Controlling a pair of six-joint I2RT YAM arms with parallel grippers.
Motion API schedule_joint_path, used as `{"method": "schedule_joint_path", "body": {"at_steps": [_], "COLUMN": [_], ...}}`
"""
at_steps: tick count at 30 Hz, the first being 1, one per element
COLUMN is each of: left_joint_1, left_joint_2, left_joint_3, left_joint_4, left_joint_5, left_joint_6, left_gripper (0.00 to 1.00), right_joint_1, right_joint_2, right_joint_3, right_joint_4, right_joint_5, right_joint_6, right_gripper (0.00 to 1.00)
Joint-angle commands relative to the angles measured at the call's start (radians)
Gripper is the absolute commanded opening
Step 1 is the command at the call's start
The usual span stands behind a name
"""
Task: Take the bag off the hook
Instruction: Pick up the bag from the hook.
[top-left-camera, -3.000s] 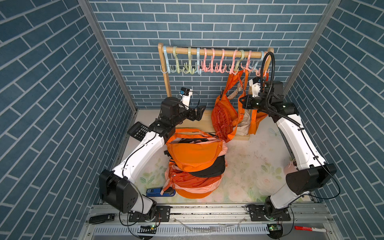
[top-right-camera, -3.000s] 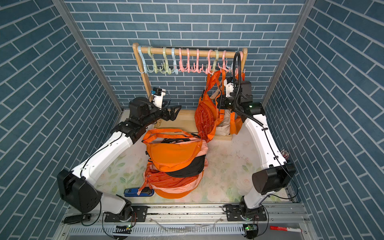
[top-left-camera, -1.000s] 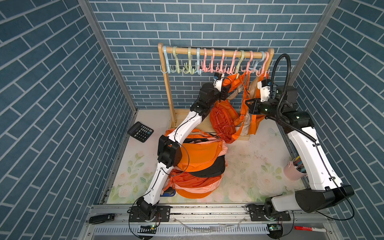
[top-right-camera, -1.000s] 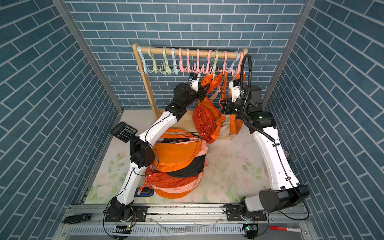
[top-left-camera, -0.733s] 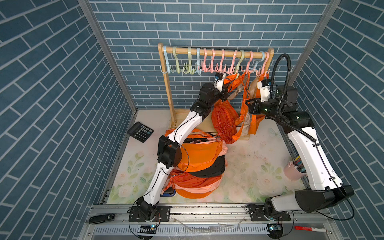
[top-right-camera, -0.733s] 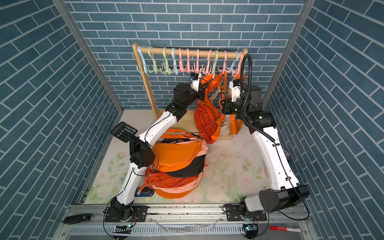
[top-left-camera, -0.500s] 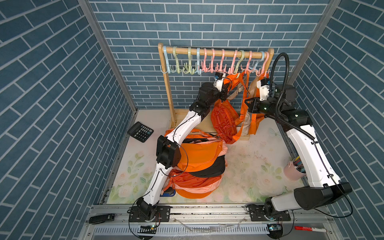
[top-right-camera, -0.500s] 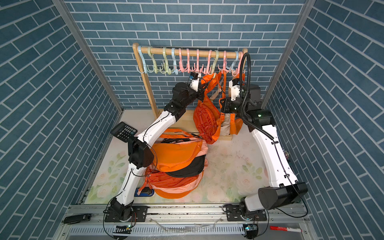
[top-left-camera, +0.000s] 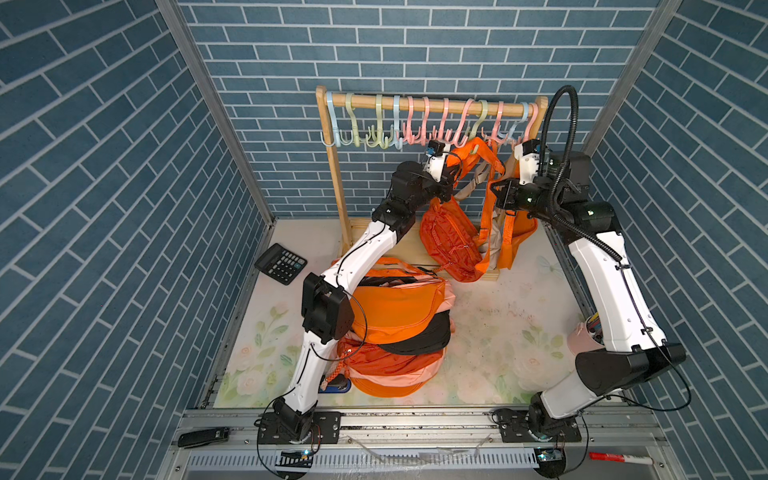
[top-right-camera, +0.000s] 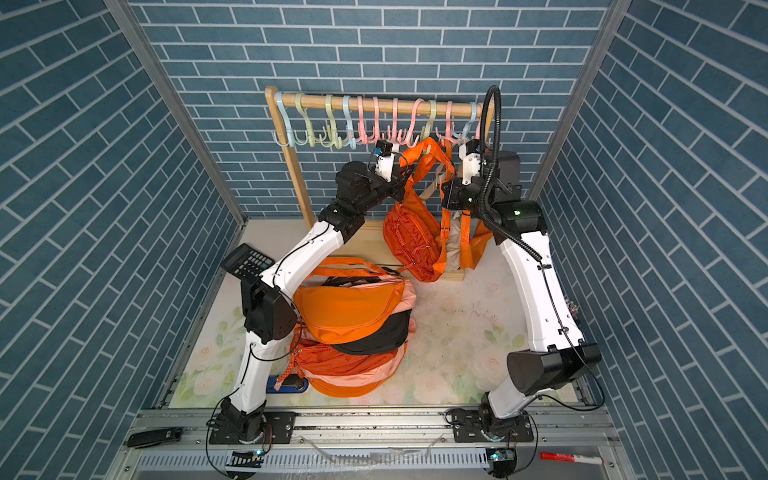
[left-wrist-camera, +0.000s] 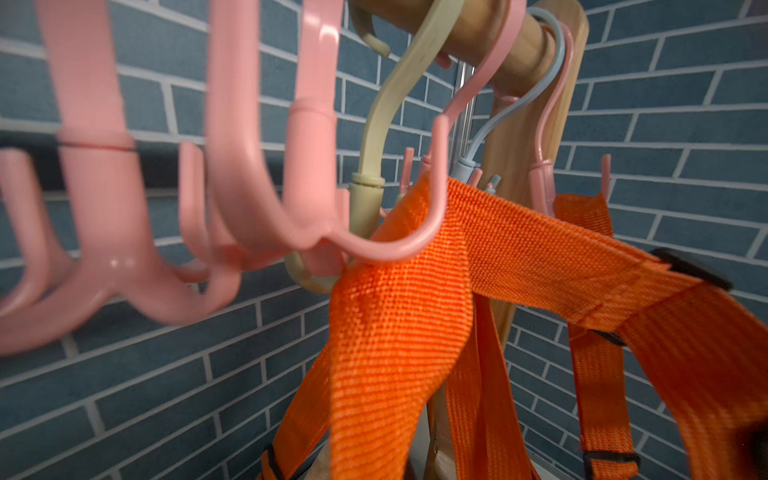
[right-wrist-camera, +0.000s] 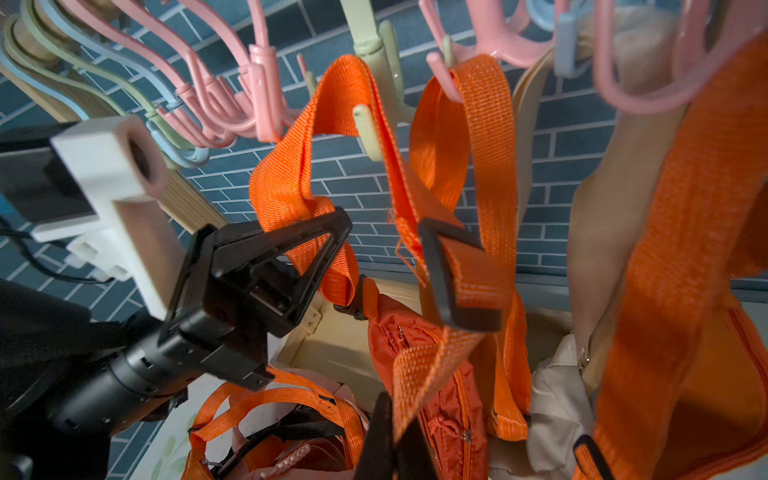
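An orange bag (top-left-camera: 451, 241) (top-right-camera: 411, 241) hangs from the rack by its orange strap (right-wrist-camera: 349, 83). The strap loops over a green hook (right-wrist-camera: 368, 124) and a pink hook (right-wrist-camera: 446, 79); the left wrist view shows the strap (left-wrist-camera: 399, 332) caught on a pink hook (left-wrist-camera: 395, 249). My left gripper (right-wrist-camera: 332, 232) (top-left-camera: 454, 176) is shut on the strap just below the hooks. My right gripper (right-wrist-camera: 395, 444) (top-left-camera: 494, 194) is shut on the strap's loose end (right-wrist-camera: 424, 365), beside a black buckle (right-wrist-camera: 449, 282). The left wrist view does not show its own fingers.
The wooden rack (top-left-camera: 428, 109) carries several pastel hooks. A beige bag (top-left-camera: 492, 245) and another orange bag (top-left-camera: 519, 224) hang behind. A pile of orange bags (top-left-camera: 395, 324) lies mid-floor. A calculator (top-left-camera: 280, 263) sits at the left and a pink cup (top-left-camera: 582, 340) at the right.
My left arm has come up from beside the pile to the hooks, and its gripper has shut on the strap within the last second. The right arm has shifted slightly.
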Motion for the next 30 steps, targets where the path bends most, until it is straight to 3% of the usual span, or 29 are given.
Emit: {"method": "schedule_joint_path", "body": {"at_steps": [1,17,30], "left_joint_1": [-0.006,-0.008,-0.026], "left_joint_2": [-0.041,-0.126,-0.319], "left_joint_3": [0.008,-0.006,-0.208], "left_joint_4": [0.027,0.019,0.037], "left_joint_5": [0.032,0.091,0.132], "left_joint_6": [-0.006,-0.008,0.051], "left_gripper": [0.00,0.00,0.00], "right_joint_1": [-0.012,-0.027,-0.024], "right_joint_2": [0.028,0.104,-0.015], "right_joint_3": [0.067,0.321,0.280], "right_joint_4": [-0.035,-0.155,-0.171], "right_joint_5": [0.014,0.034,-0.009], "right_joint_6": [0.013,0.013,0.018], "right_gripper": [0.00,0.00,0.00]}}
